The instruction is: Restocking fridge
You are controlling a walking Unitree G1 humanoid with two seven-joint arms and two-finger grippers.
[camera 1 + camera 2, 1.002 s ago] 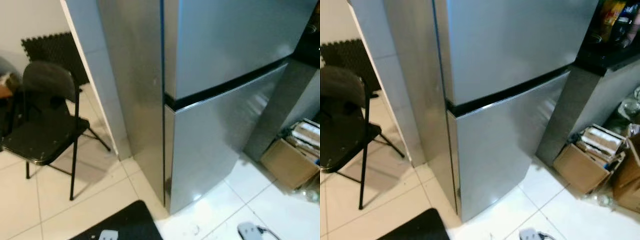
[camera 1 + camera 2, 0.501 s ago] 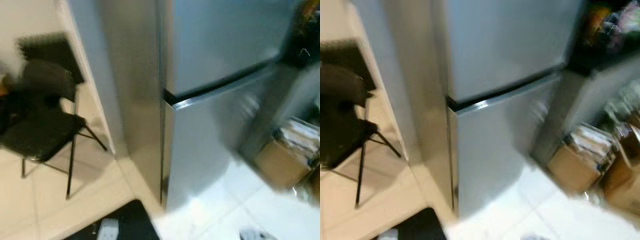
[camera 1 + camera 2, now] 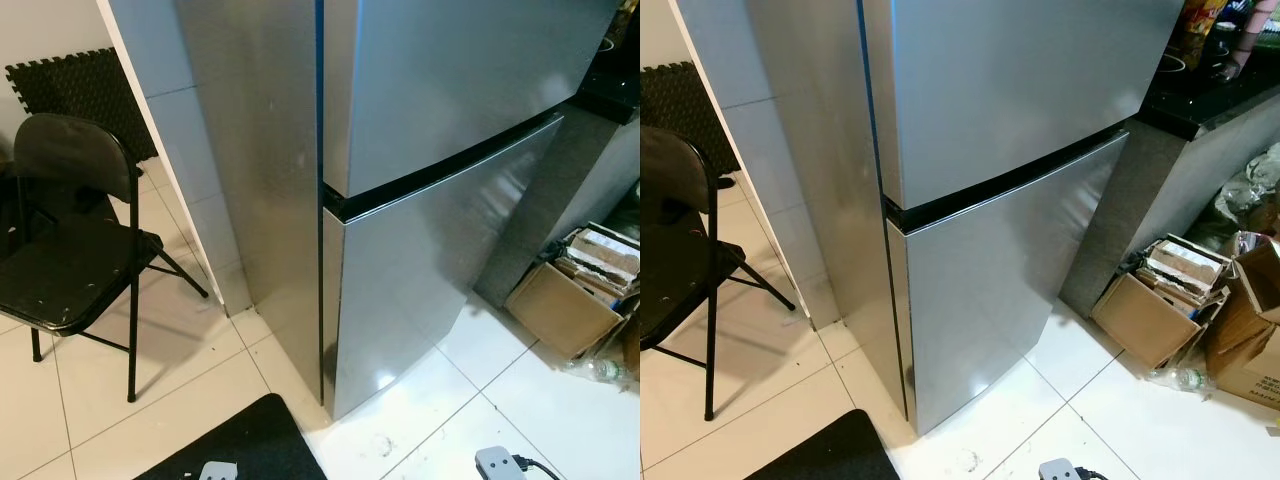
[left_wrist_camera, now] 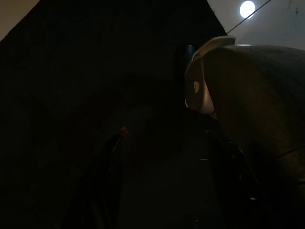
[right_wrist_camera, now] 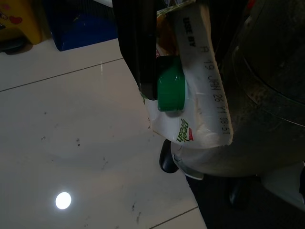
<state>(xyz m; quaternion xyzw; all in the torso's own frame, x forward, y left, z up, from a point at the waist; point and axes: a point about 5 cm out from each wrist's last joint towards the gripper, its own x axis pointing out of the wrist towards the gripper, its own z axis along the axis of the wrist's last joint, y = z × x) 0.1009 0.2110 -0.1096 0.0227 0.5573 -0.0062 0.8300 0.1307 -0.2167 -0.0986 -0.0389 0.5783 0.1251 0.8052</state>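
A tall stainless-steel fridge (image 3: 440,110) stands before me with both doors shut; a black seam (image 3: 440,170) divides the upper door from the lower door (image 3: 420,270). In the right wrist view my right gripper (image 5: 167,81) hangs over the white floor tiles, shut on a white carton (image 5: 202,100) with a green screw cap (image 5: 170,90) and a printed date. One black finger (image 5: 138,43) presses the carton beside the cap. The left wrist view is very dark; the left gripper (image 4: 169,181) shows two dim fingers set apart, with nothing made out between them.
A black folding chair (image 3: 70,260) stands left of the fridge, near a tiled wall corner (image 3: 175,150). A cardboard box (image 3: 570,305) of papers and a plastic bottle (image 3: 600,370) lie at the right under a dark counter (image 3: 1210,95). A black mat (image 3: 240,445) and a power strip (image 3: 500,463) lie close in front.
The camera shook and shifted, blurring the view half a second ago; it is sharp again and shows slightly more floor and counter. The fridge, chair and box have not moved.
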